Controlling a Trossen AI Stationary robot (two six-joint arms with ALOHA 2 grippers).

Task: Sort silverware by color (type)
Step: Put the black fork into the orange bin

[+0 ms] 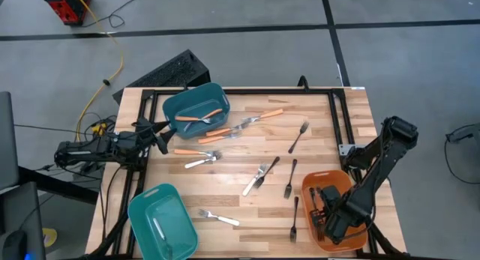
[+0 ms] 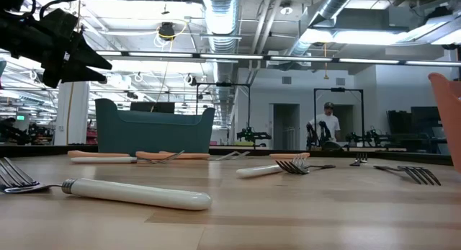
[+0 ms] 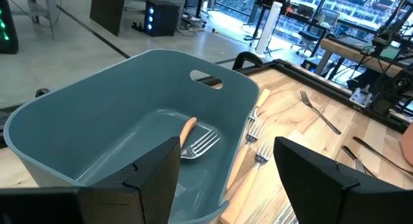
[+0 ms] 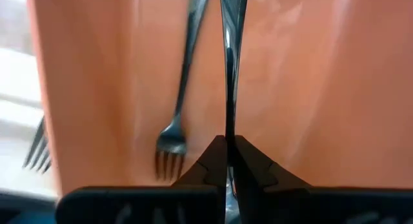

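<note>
Over the orange bin (image 1: 309,191), the right end effector (image 4: 227,161) is pinching a black fork (image 4: 229,62) above another black fork (image 4: 177,114); the left end effector (image 3: 226,169) is hovering, spread wide, beside the teal bin (image 3: 97,114) holding two orange-handled utensils (image 3: 193,139).

Wooden table (image 1: 247,215); teal bin (image 1: 214,95) at far edge, second teal bin (image 1: 150,204) near left corner, orange bin (image 1: 341,181) near right. Person (image 2: 328,124) standing far behind.

bin (image 1: 196,101) at table's far left: two utensils (image 1: 201,117) inside | loose forks (image 1: 260,174) mid-table
</note>
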